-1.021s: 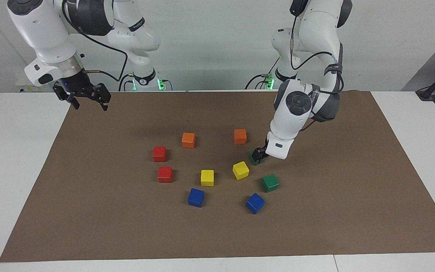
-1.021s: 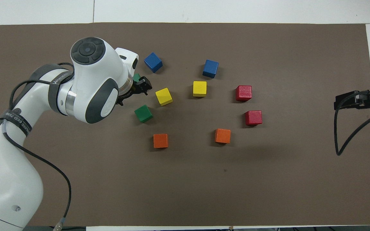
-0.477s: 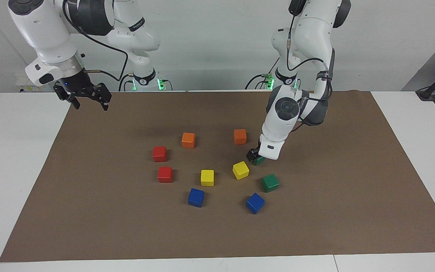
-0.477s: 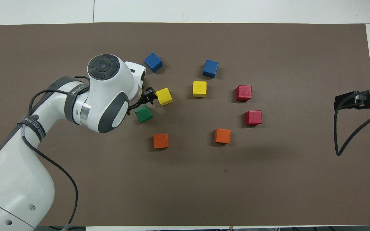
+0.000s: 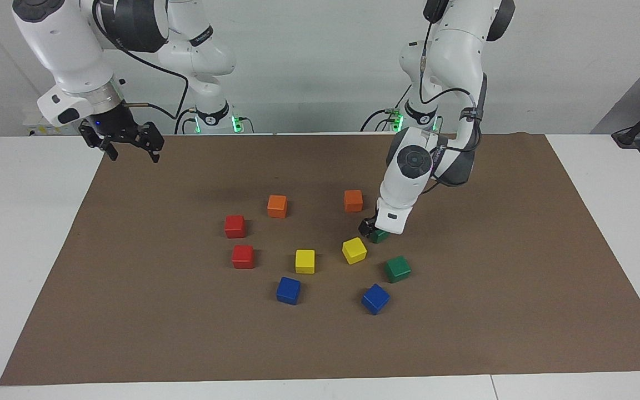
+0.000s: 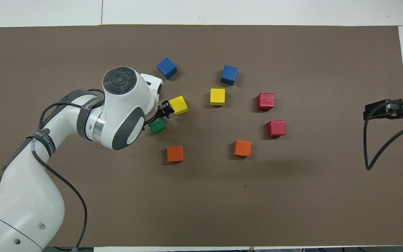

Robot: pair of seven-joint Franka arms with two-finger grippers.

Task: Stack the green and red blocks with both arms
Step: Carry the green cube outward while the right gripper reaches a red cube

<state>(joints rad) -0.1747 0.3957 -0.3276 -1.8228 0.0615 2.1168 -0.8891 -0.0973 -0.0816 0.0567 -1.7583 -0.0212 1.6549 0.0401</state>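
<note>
Matte brown paper mat (image 5: 520,289) spread flat over a white bench (image 5: 14,233), scattered with small, smooth, sharp-edged painted cubes. Two red cubes (image 5: 234,226) (image 5: 243,256) toward the right arm's end, close together but apart, both flat on the mat. Two dark green cubes toward the left arm's end: the nearer green cube (image 5: 379,237) half hidden under the left wrist, the farther green cube (image 5: 397,269) in the open beside a blue cube (image 5: 375,299). In between, two yellow cubes (image 5: 354,250) (image 5: 305,261), a second blue one (image 5: 288,290) and two orange ones (image 5: 277,206) (image 5: 353,200).

Left hand (image 5: 368,226), black, low over the mat just beside the nearer green cube and near the turned yellow one; spread wide under the glossy white wrist. Right hand (image 5: 131,149) spread wide, empty, hanging over the mat's edge at its own end, waiting.

Against a second ago: left wrist sank toward the nearer green cube, now covering the farther green cube from above. No cube displaced. Right hand unchanged.
</note>
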